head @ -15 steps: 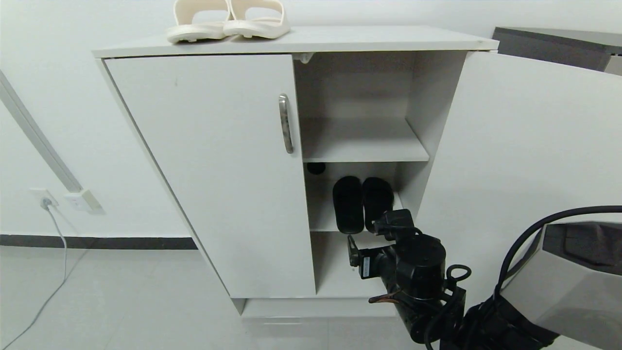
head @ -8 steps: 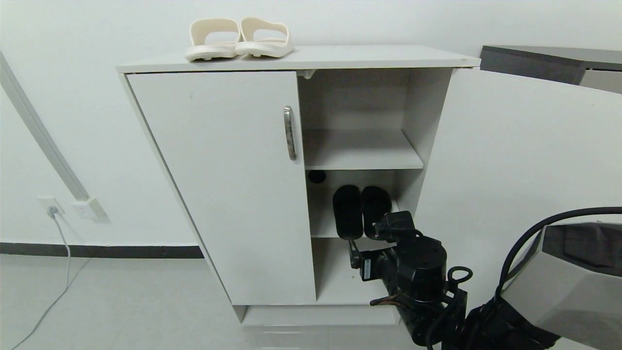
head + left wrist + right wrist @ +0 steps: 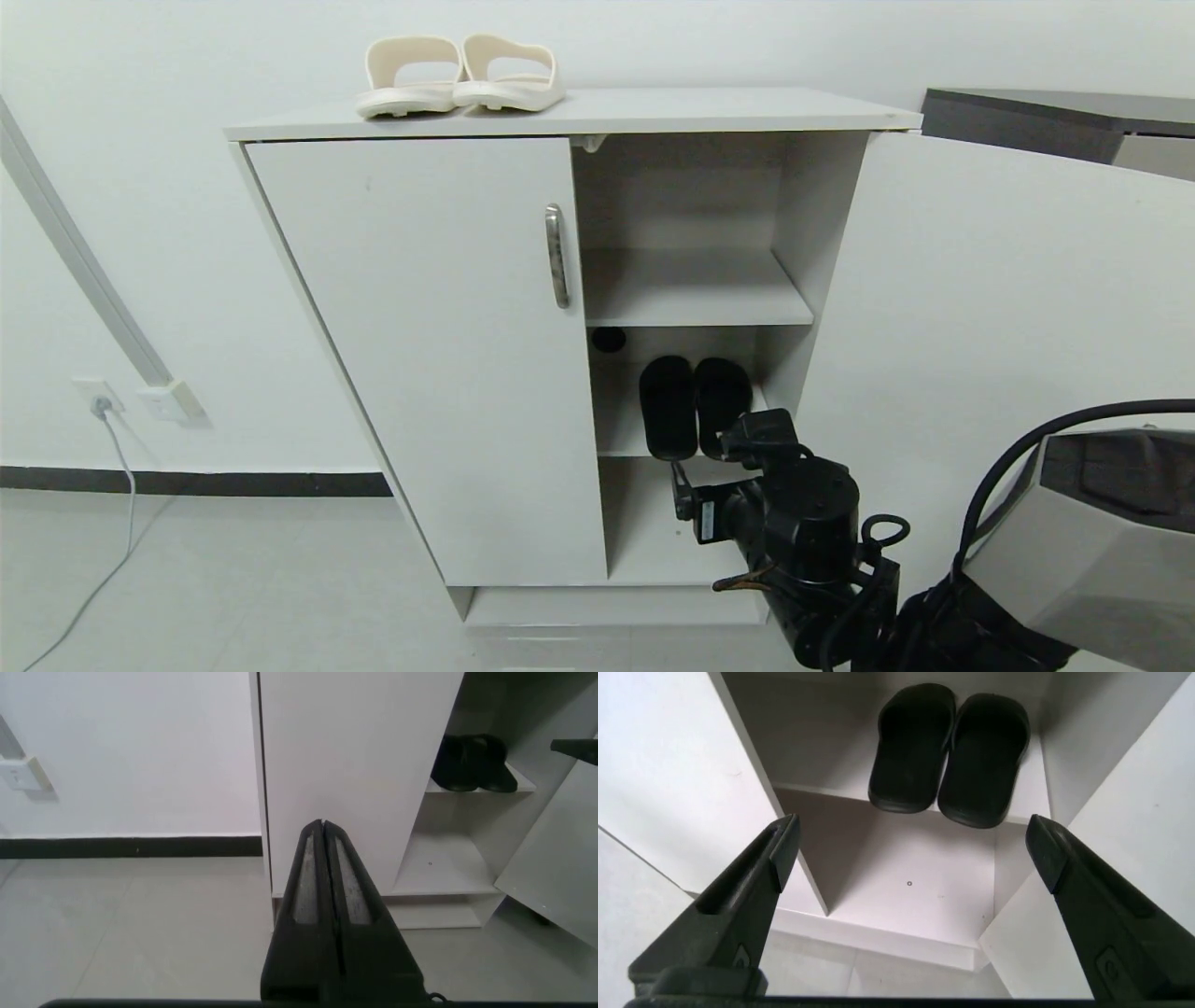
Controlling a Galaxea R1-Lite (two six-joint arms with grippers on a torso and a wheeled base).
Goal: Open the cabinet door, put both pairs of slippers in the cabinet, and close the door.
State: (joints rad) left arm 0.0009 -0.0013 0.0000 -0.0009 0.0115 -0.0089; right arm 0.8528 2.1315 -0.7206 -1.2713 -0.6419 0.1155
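Note:
A white cabinet (image 3: 579, 110) stands with its right door (image 3: 990, 308) swung wide open and its left door (image 3: 429, 355) closed. The cream slippers (image 3: 462, 75) lie side by side on the cabinet top. The black slippers (image 3: 695, 403) (image 3: 951, 756) (image 3: 472, 763) rest on the middle shelf inside. My right gripper (image 3: 714, 457) (image 3: 912, 826) is open and empty, just in front of and below that shelf's edge. My left gripper (image 3: 322, 831) is shut on nothing, low above the floor and facing the closed left door.
The upper shelf (image 3: 695, 289) and bottom shelf (image 3: 653, 551) hold nothing. A metal handle (image 3: 556, 256) is on the left door. A wall socket with a cable (image 3: 98, 401) is low at the left. A grey unit (image 3: 1055, 112) stands behind the open door.
The whole head view shifted a second ago, so the camera moved. The slippers and the doors keep their places relative to the cabinet, but both grippers moved with the camera.

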